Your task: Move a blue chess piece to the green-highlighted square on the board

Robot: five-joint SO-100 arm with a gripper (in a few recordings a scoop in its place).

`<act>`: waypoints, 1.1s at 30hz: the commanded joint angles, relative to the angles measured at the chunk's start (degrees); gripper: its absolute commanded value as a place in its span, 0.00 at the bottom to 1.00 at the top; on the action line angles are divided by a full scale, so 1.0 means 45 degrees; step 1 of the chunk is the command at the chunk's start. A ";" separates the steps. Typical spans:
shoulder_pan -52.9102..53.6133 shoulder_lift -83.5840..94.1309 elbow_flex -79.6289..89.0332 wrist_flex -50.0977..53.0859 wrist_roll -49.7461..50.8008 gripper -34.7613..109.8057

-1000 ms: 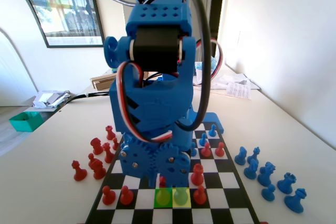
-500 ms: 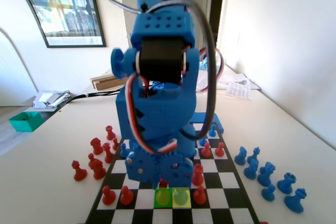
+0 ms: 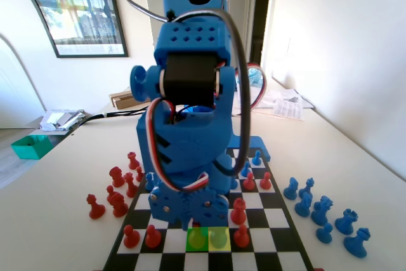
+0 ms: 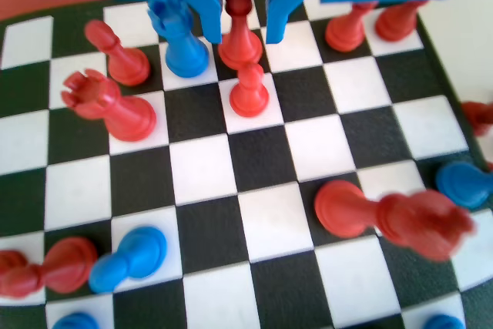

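Gripper (image 4: 245, 13) low over the board (image 4: 200, 167), jaws parted around a red piece (image 4: 239, 28), contact unclear.

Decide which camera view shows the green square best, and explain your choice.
The fixed view: the green square appears there as a bright tint near the bottom, with a piece standing on it, beside a yellow square. The wrist view shows the board with no tint, so the square cannot be told apart there.

Fixed view: green-highlighted square (image 3: 196, 239) left of another tinted square (image 3: 219, 238), pawn on each, near board (image 3: 279, 245) end
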 commanded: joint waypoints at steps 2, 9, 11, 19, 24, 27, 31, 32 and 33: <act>0.0156 0.0410 -0.0625 0.0039 -0.0117 0.31; 0.0176 0.0352 -0.0781 -0.0039 -0.0156 0.31; 0.0176 0.0293 -0.0859 -0.0059 -0.0156 0.31; 0.0176 0.0234 -0.0820 -0.0215 -0.0410 0.25; 0.0176 0.0234 -0.0723 -0.0332 -0.0449 0.25; 0.0176 0.0234 -0.0762 -0.0215 -0.0449 0.25; 0.0215 0.0605 -0.0918 0.0410 -0.0508 0.25; 0.0234 0.0820 -0.0918 0.0566 -0.0508 0.25; 0.0293 0.1055 -0.0918 0.0762 -0.0527 0.25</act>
